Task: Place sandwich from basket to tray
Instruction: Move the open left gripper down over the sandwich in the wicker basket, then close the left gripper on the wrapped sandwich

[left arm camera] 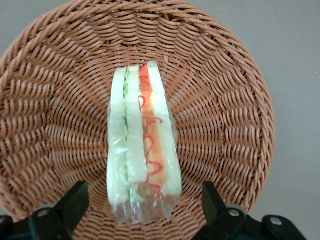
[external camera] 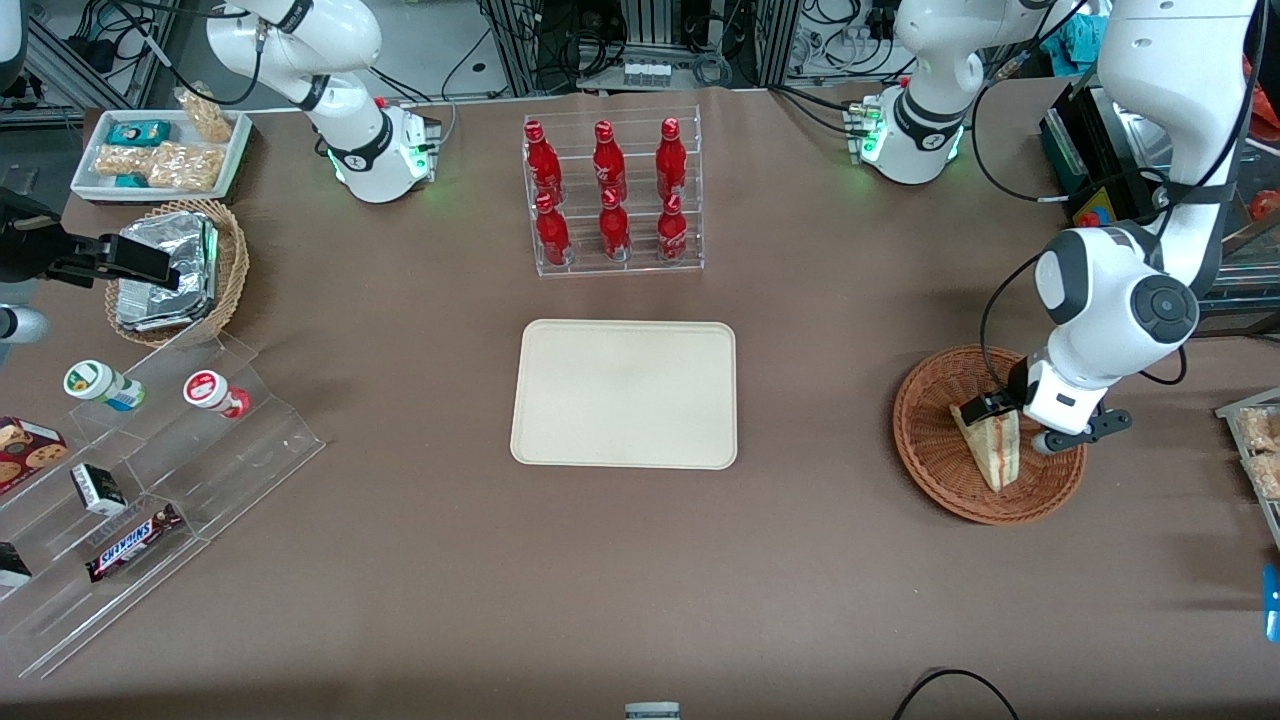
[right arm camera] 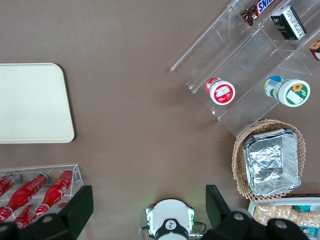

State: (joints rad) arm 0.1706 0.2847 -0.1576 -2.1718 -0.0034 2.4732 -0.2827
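The sandwich (external camera: 990, 447) is a plastic-wrapped wedge of white bread with red and green filling, lying in the reddish-brown woven basket (external camera: 925, 462) toward the working arm's end of the table. In the left wrist view the sandwich (left arm camera: 142, 145) lies in the middle of the basket (left arm camera: 225, 125). My left gripper (external camera: 1003, 408) hangs low over the basket, right above the sandwich. It is open: the two black fingers (left arm camera: 75, 202) stand apart, one on each side of the sandwich's wide end, not touching it (left arm camera: 143, 210). The cream-beige tray (external camera: 625, 393) lies bare in the table's middle.
A clear rack of red bottles (external camera: 612, 195) stands farther from the front camera than the tray. Toward the parked arm's end are a clear stepped stand with cups and snacks (external camera: 160, 440), a pale basket of foil packets (external camera: 175, 270) and a white snack tray (external camera: 160, 150).
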